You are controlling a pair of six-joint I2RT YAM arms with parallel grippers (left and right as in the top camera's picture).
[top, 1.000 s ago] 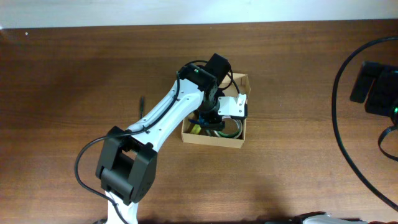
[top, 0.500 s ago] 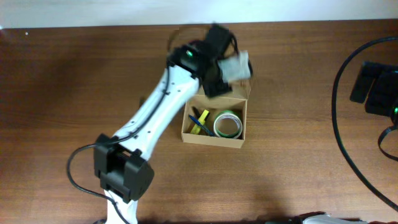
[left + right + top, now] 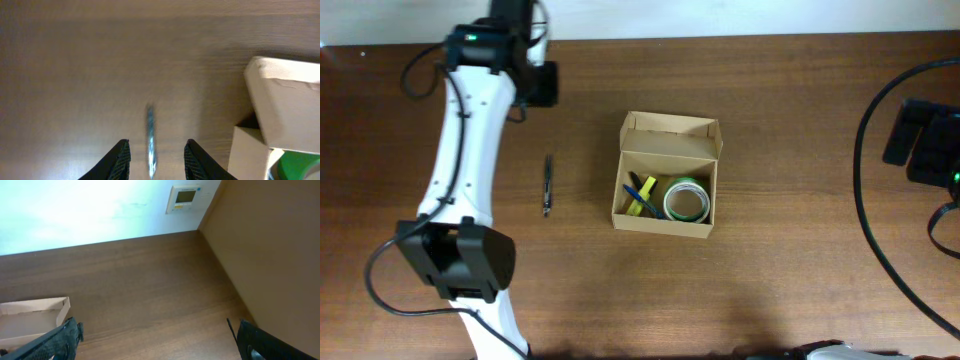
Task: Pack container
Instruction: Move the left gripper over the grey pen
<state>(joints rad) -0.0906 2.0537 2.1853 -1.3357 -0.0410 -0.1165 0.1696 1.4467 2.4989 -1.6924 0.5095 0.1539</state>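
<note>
The container (image 3: 665,228) is a tan cardboard box, open, with its lid flap (image 3: 670,135) standing up at the far side. Inside lie a green tape roll (image 3: 687,200) and yellow and blue pens (image 3: 640,196). A dark pen (image 3: 547,185) lies on the table left of the box. My left gripper (image 3: 540,85) is open and empty, high over the far left of the table. In the left wrist view the blurred pen (image 3: 150,137) shows between the open fingers (image 3: 156,161), with the box (image 3: 285,100) at right. My right gripper (image 3: 155,342) is open and empty, far from the box (image 3: 30,317).
The wooden table (image 3: 790,270) runs up to a white wall at the back. Black cables (image 3: 865,200) and the dark right arm (image 3: 925,140) are at the right edge. A wall panel (image 3: 184,197) and a brown side wall (image 3: 270,245) show in the right wrist view.
My left arm has lifted out of the box and swung to the far left of the table. The box and its contents are now uncovered. The right arm has not moved.
</note>
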